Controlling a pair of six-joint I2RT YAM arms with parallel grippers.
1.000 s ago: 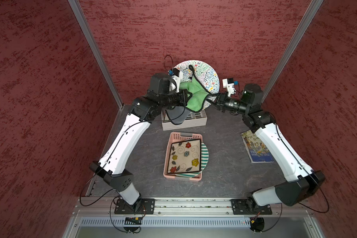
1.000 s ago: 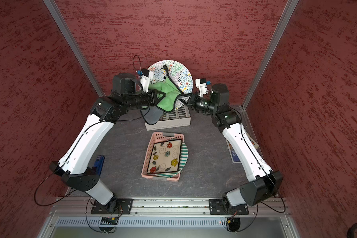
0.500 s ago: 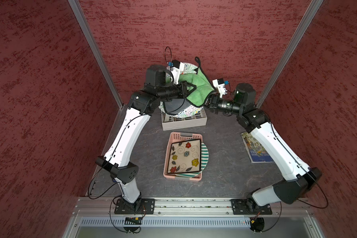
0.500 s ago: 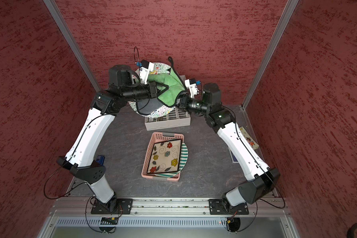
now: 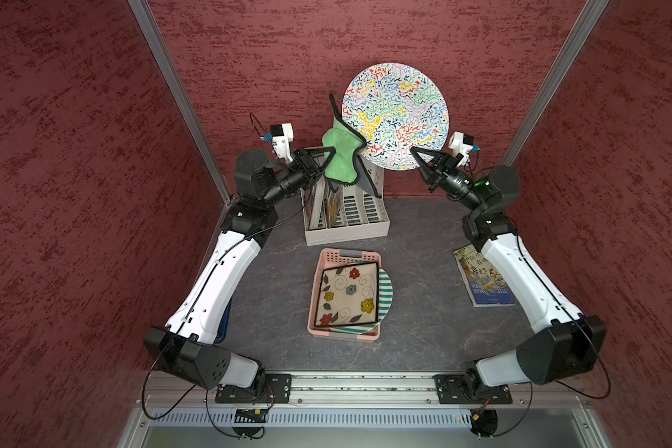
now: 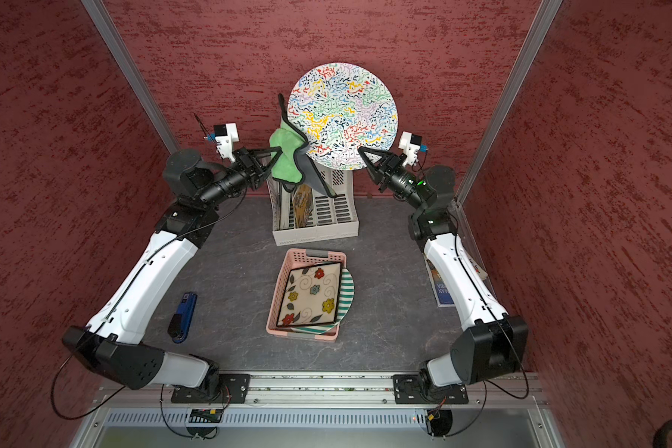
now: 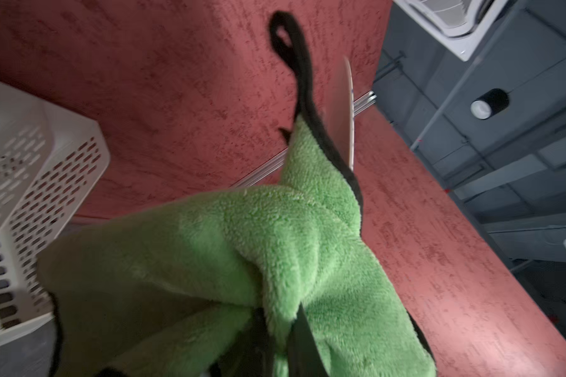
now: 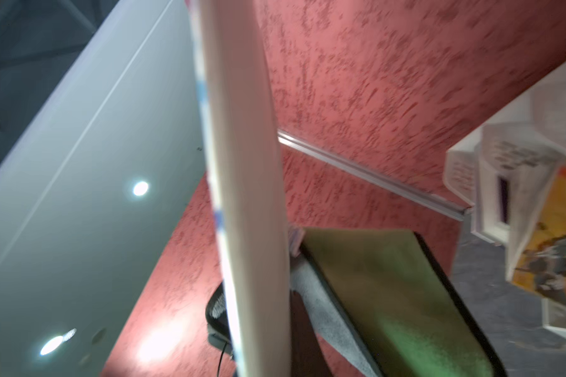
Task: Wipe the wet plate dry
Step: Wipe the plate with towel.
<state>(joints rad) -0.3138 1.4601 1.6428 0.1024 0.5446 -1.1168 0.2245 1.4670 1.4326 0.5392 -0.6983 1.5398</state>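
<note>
- Slip risk: the right gripper (image 5: 418, 152) is pinched shut on only the lower right rim of the round plate (image 5: 395, 116). The plate is raised high over the far middle of the table. A wet, glazed rim held at one spot may pivot or slide free if the cloth pushes hard from the left.
- Fall risk: below the plate stands a white slotted rack (image 5: 365, 223). Nearer is a pink basket (image 5: 350, 255) holding two more plates. A dropped plate would likely strike them.
- Poor-wipe risk: the left gripper (image 5: 328, 152) is clamped together on a bunched green cloth (image 5: 340, 161) with black trim.
  - In both top views the cloth meets only the plate's left rim, and a loose flap hangs down toward the rack.
  - That flap could snag on the rack.
  - The wad may only skim the edge and leave most of the face damp.
- Collision risk: the two grippers face each other from the left and right, close under the plate. A wide stroke across it could knock the right fingers and loosen their hold.
- The plate's look:
  - It is flat, round and white, crowded with small squiggles in red, blue, green, yellow and black.
  - The patterned face tilts up toward the overhead cameras.
  - In the left wrist view the plate (image 7: 348, 107) shows edge-on, thin, with a pale underside.
  - No water drops can be made out.
</note>
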